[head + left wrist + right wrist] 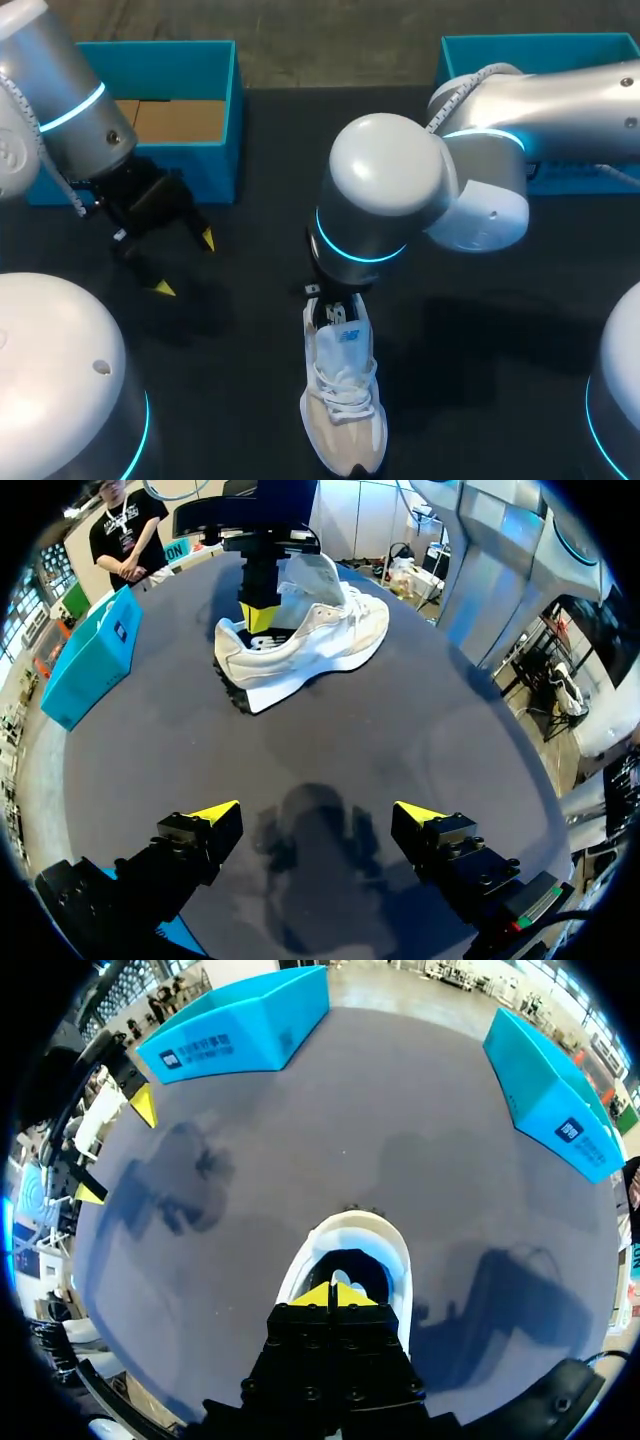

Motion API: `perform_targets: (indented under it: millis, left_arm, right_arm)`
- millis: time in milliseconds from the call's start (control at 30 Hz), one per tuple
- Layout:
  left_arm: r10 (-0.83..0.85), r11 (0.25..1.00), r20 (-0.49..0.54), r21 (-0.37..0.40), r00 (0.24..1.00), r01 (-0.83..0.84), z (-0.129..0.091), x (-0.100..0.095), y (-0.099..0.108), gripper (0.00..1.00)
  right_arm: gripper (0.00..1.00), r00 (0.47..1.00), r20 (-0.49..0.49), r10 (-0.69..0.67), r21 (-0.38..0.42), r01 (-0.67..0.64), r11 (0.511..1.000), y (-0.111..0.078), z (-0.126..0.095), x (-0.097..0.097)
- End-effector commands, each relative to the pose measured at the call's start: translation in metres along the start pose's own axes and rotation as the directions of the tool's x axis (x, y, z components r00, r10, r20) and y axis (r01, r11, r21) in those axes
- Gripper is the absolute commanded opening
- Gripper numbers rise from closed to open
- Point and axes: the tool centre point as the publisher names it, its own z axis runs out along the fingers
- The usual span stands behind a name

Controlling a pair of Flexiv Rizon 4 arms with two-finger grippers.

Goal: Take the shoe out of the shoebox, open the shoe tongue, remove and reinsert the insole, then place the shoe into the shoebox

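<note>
Dark worktop [500, 330]: white sneaker [345, 400] lower centre; right hand [333, 1295], tips closed together inside its opening, likely for the insole; left hand [186, 264] wide, upper left, standing clear

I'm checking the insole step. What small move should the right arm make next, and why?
Probably a short, slow lift of the right arm. Its jaws are shut together inside the heel opening of the shoe, which stands on the table. The left arm's jaws are open and apart from the shoe, so nothing holds it down; lifting slowly shows whether the shoe comes up too.
</note>
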Motion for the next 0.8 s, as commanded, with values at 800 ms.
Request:
perform_targets:
  millis: [800]
  left_arm:
    - [-0.049, 0.998, -0.011, 0.033, 0.999, 0.049, -0.013, -0.019, 0.013, 1.00]
  right_arm:
    - [0.00, 0.990, 0.132, -0.047, -0.013, 0.049, 0.999, 0.010, 0.026, -0.005]
